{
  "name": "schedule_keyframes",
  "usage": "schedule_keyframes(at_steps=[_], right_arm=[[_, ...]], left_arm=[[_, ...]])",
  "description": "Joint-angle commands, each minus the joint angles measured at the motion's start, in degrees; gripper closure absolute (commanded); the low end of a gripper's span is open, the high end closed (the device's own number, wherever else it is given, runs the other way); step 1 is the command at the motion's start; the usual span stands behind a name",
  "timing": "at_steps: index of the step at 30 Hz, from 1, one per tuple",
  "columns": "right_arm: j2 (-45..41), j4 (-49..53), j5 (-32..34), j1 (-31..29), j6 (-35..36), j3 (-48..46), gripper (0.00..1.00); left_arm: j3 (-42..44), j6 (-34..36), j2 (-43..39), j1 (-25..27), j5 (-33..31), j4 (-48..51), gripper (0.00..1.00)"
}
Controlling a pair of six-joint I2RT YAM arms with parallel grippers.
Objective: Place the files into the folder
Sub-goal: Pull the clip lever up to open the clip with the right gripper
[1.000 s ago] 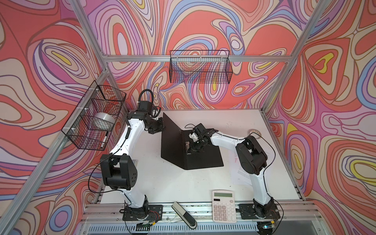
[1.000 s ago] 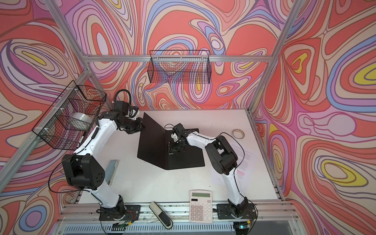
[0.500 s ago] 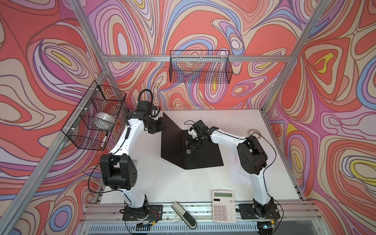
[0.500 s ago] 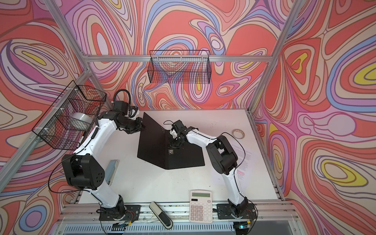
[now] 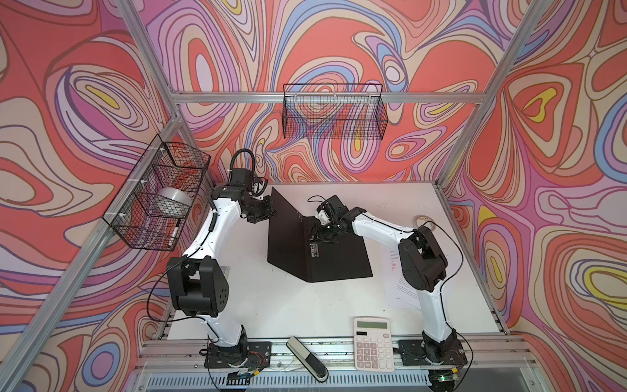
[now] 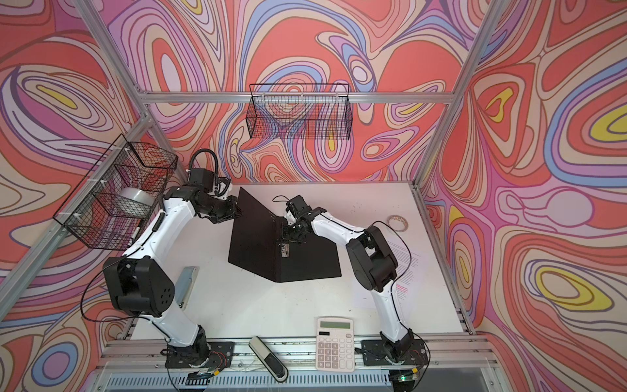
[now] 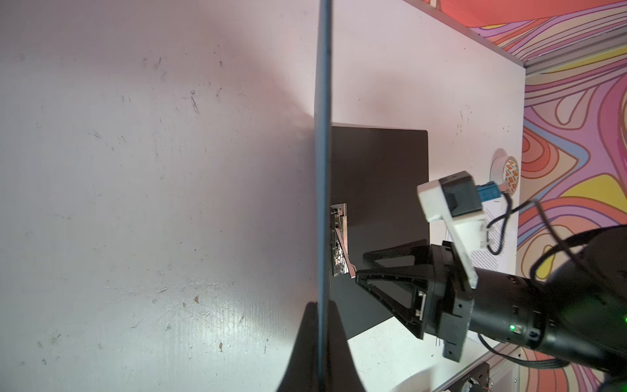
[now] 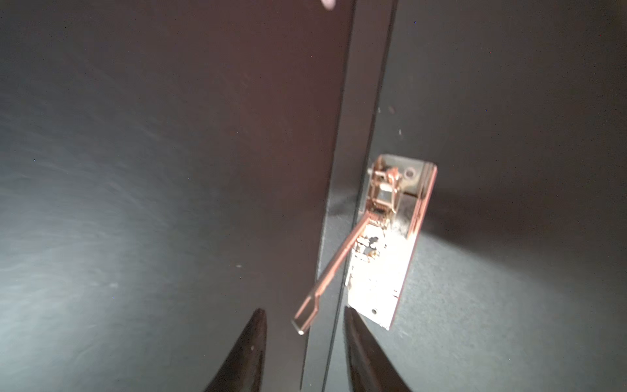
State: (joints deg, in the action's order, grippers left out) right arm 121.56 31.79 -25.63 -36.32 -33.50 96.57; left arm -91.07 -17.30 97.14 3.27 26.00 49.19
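One folder (image 5: 336,258) lay open in the middle of the table (image 5: 288,305), with its spine running from far to near. One cover lay flat. The other stood upright, its edge clenched in the left gripper (image 7: 321,307). The right gripper (image 8: 303,310) was released, jaws on either side of the raised lever (image 8: 339,261) of the one clip (image 8: 383,258). One stack of files (image 5: 395,275) lay near the flat cover's right edge, partly under the right arm (image 5: 420,258).

Folder (image 5: 339,261) open at table (image 5: 271,305) ctr: L cover raised, R cover flat. Clip (image 5: 314,246) on R cover, beside spine. Files (image 5: 395,288) on table, R of folder, partly under R arm. Calculator (image 5: 373,342) at front edge, before files. Tape (image 5: 421,221) rear R.
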Motion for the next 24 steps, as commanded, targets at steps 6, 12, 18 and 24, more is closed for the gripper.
schedule_keyframes(at_steps=[6,12,18,24], right_arm=[[-8.98,0.60,7.61,0.46,1.85,-0.41,0.60],[-14.09,1.39,11.24,0.46,1.80,-9.05,0.61],[-17.19,0.11,12.13,0.45,0.38,-17.37,0.61],[-21.37,-4.12,13.41,0.46,-2.33,-25.43,0.61]], left_arm=[[2.31,3.60,-1.47,-1.07,-3.85,-3.08,1.00],[4.47,5.26,-0.57,-2.08,-7.41,-3.87,0.96],[5.00,5.70,0.83,-3.27,-7.43,-4.17,0.84],[5.29,6.12,1.69,-3.27,-8.07,-4.72,0.72]])
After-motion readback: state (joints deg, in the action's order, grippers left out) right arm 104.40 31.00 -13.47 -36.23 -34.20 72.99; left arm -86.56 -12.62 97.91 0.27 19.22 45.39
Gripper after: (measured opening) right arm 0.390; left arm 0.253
